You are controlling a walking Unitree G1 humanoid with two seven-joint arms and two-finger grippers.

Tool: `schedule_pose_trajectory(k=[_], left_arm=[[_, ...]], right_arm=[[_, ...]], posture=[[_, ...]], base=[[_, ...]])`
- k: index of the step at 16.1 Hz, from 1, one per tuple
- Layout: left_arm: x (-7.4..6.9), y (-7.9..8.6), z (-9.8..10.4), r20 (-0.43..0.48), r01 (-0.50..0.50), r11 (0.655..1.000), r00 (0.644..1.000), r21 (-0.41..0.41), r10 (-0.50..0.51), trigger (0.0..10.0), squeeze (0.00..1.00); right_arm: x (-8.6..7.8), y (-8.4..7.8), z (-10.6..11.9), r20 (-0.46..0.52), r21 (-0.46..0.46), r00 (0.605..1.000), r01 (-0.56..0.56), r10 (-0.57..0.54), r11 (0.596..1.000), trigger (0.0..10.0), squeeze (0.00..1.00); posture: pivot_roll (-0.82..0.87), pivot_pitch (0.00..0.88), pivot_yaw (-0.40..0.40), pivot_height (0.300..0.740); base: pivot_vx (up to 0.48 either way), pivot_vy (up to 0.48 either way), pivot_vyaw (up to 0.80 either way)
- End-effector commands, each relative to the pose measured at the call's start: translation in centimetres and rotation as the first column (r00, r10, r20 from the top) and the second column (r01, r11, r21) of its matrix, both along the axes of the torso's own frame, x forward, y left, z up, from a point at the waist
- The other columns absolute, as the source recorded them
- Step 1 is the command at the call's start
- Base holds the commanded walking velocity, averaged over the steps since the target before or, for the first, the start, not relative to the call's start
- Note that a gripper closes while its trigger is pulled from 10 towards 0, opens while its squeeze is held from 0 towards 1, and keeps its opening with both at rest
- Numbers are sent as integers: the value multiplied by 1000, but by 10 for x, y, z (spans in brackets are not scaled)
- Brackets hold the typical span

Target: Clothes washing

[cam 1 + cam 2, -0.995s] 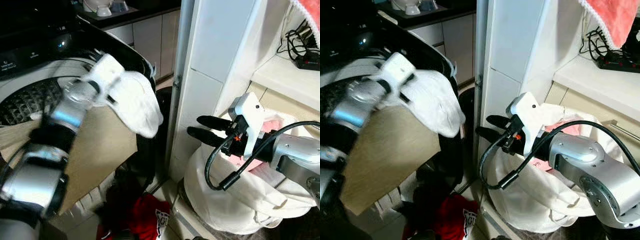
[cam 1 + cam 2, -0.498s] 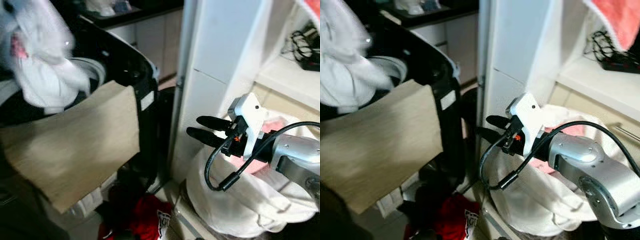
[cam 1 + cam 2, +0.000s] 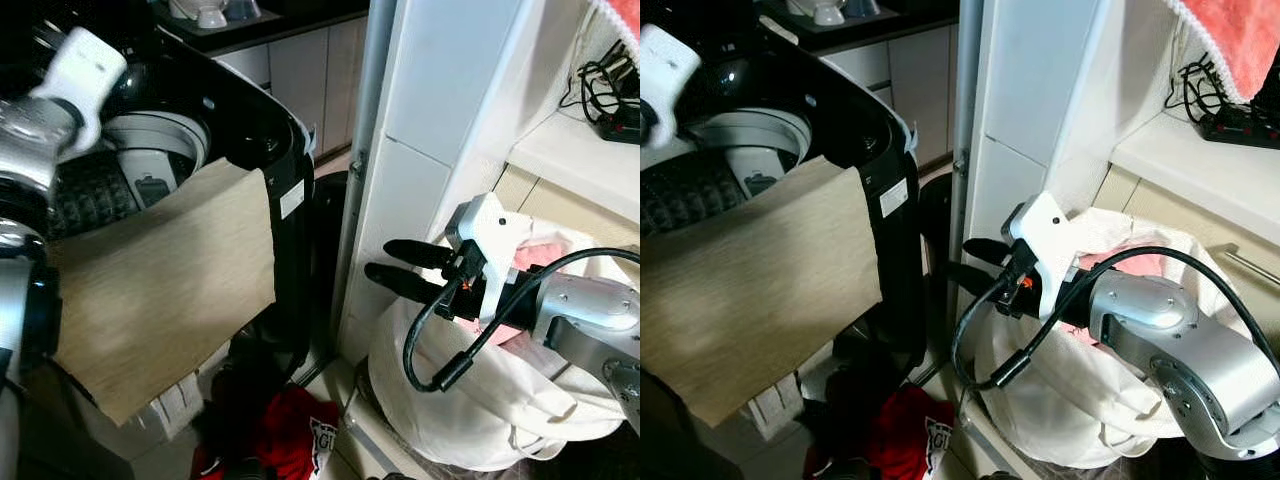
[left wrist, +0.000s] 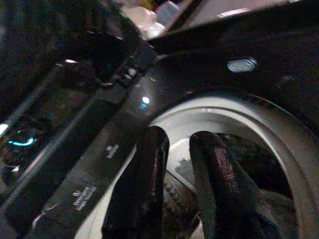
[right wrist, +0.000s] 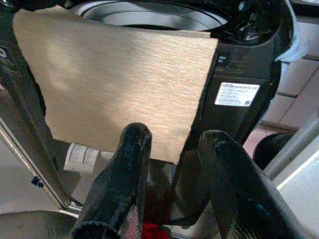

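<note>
Two pincers are up in my feeds, and neither has anything between its fingers. My left pincer [image 4: 172, 189] hangs over the open top of the washing machine [image 3: 250, 140], its two glossy black fingers slightly parted and empty; past them I see the pale ring of the tub opening and, in the head view, the dark perforated drum wall [image 3: 85, 190]. Whatever lies down in the drum is too dark for me to make out. The machine's body is shiny black plastic with a small white label [image 3: 893, 197] on its front corner. A stiff tan sheet [image 3: 160, 300], brushed in texture and roughly rectangular, leans across the machine's front and hides most of it.

My right pincer [image 3: 400, 268] is held out in the air beside the white tiled pillar [image 3: 430, 120], fingers apart with nothing gripped, above a soft white cloth laundry bag [image 3: 480, 400] that holds something pink [image 3: 1120, 265]. A black cable loops under that wrist. On the floor between machine and bag lies a crumpled red garment [image 3: 290, 430] with a white printed patch, partly cut off at the frame edge. Dark clothing next to it is hard to separate from shadow.
</note>
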State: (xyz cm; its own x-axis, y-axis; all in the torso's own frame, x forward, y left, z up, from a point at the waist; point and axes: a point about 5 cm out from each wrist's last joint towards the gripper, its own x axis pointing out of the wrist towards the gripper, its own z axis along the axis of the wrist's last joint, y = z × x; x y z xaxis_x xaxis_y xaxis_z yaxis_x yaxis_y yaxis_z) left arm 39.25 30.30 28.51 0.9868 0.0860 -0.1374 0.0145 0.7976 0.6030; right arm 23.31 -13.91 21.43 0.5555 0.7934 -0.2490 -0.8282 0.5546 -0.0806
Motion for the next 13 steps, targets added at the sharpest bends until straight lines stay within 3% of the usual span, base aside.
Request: schedule_pose_trajectory(k=[1, 2, 3, 4, 5, 6, 8, 9, 11, 12, 13], left_arm=[[-1, 3, 12, 48, -17, 1000, 999, -23, 18, 10000, 1000], [1, -3, 18, 128, 25, 982, 992, -186, -1, 10000, 698], [4, -10, 20, 172, 73, 935, 985, -348, -13, 10000, 125], [5, -16, 20, 203, 119, 897, 979, -426, -33, 10000, 0], [9, -38, 11, 252, 210, 834, 964, -510, -88, 10000, 0], [9, -58, -5, 236, 223, 770, 967, -597, -98, 10000, 0], [-1, -82, -12, 290, 245, 778, 953, -578, -85, 10000, 0], [-18, -108, -6, 365, 290, 770, 928, -568, -81, 10000, 0], [-37, -134, 8, 484, 454, 711, 856, -537, -181, 10000, 0], [-41, -146, -6, 444, 477, 659, 865, -582, -234, 10000, 0], [-47, -152, -31, 377, 442, 691, 890, -572, -257, 10000, 0]], right_arm=[[-2, 2, 3, 22, -8, 1000, -11, 11, 1000, 10000, 0], [2, 2, 5, 63, 7, 997, 34, -34, 999, 10000, 0], [7, 2, 7, 95, 15, 992, 83, -84, 996, 10000, 0], [12, 2, 10, 139, 36, 981, 129, -133, 991, 10000, 0], [24, 2, 16, 201, 124, 942, 248, -270, 961, 10000, 0], [28, 5, 21, 230, 213, 899, 326, -372, 921, 10000, 0], [32, 8, 24, 220, 314, 842, 416, -492, 853, 10000, 0], [33, 11, 26, 193, 395, 800, 466, -568, 792, 10000, 0], [35, 17, 32, 180, 450, 797, 454, -576, 769, 10000, 0], [37, 19, 33, 180, 453, 806, 440, -563, 775, 10000, 0], [40, 23, 31, 175, 443, 822, 426, -542, 789, 10000, 0]], posture=[[-117, 0, 31, 740], [-114, 0, 33, 740], [-112, 0, 35, 740], [-110, 0, 39, 740], [-111, 0, 39, 740], [-108, 0, 38, 740], [-107, 0, 31, 740], [-102, 0, 18, 740], [-98, 0, 16, 740], [-98, 0, 16, 740], [-87, 0, 10, 740]], base=[[0, 0, 0], [0, 0, 0], [0, 0, 0], [0, 0, 0], [0, 0, 0], [0, 0, 800], [0, 0, 800], [0, 0, 800], [0, 0, 800], [0, 0, 800], [0, 0, 800]])
